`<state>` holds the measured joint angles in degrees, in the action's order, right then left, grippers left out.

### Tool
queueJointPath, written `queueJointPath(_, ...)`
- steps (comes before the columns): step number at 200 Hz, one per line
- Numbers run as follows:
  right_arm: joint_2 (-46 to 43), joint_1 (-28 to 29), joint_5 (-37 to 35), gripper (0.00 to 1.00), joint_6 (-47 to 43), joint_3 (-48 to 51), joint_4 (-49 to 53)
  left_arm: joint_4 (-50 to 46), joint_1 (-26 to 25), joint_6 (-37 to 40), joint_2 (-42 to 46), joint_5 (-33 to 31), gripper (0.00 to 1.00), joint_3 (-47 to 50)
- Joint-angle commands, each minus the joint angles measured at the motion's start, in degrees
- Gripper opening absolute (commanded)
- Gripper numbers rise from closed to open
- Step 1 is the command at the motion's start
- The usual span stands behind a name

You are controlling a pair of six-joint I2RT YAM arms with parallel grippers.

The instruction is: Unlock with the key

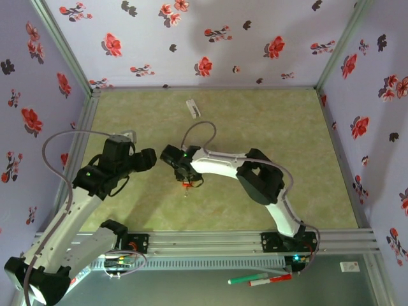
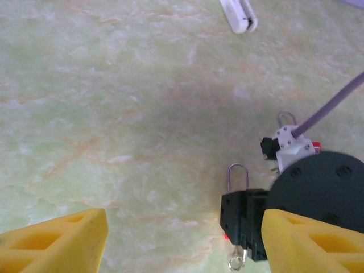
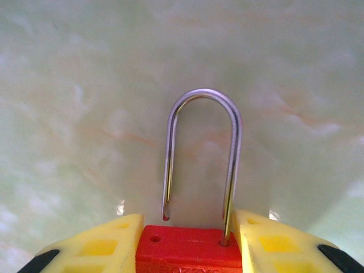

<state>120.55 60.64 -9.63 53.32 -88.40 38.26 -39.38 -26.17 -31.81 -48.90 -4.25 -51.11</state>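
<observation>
**Top view:** The right gripper (image 1: 185, 173) stands over the red padlock (image 1: 185, 183) near mid-table. The left gripper (image 1: 148, 159) is moving well above the table on the left, facing in. The step in hand looks to be steadying the lock so that the key can be turned. Doing it well calls for a square, firm hold on the body that leaves the shackle and keyway free.

**Left wrist view:** The left gripper (image 2: 185, 227) keeps its yellow fingers (image 2: 57, 244) wide apart, with nothing between them. Ahead and to the right, the right gripper's black housing covers most of the padlock. The shackle (image 2: 238, 176) juts out beyond the housing. A small metal ring (image 2: 236, 263), probably the key's, shows at its near side. The left arm would need to approach that ring without nudging the lock.

**Right wrist view:** The right gripper (image 3: 189, 219) has its fingers against both sides of the padlock's red body, and no gap shows. The shackle points away over the table (image 3: 68, 85), beyond the fingertips. Its right leg enters the body. The left leg's tip appears to sit just clear of its hole, though the angle leaves that uncertain.
</observation>
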Motion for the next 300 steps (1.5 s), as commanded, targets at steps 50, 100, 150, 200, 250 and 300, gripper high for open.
queueJointPath(50,-22.81,-4.11,21.58,0.1,-13.57,21.98,-30.1,20.12,0.38,-6.28,-7.15,23.66,0.7,4.27)
queueJointPath(100,-30.52,-8.79,29.64,0.08,-12.91,30.69,-37.1,25.97,0.38,-11.56,-13.31,27.47,0.66,7.86)
queueJointPath(150,-29.13,-8.91,33.97,0.07,-12.58,32.94,-43.01,30.38,0.17,-17.07,-18.9,30.05,0.66,9.89)
queueJointPath(200,-27.65,-8.77,37.22,0.06,-12.62,33.11,-45.82,32.17,0.21,-20.12,-23.31,29.56,0.61,11.73)
queueJointPath(250,-27.15,-8.01,36.4,0.05,-15.38,32.73,-44.19,33.24,-0.49,-23.13,-25.73,31.63,0.57,10.86)
queueJointPath(300,-25.29,-6.83,37.06,0.04,-17.18,30.78,-43.72,34.1,-4.29,-24.17,-27.53,32.72,0.5,9.99)
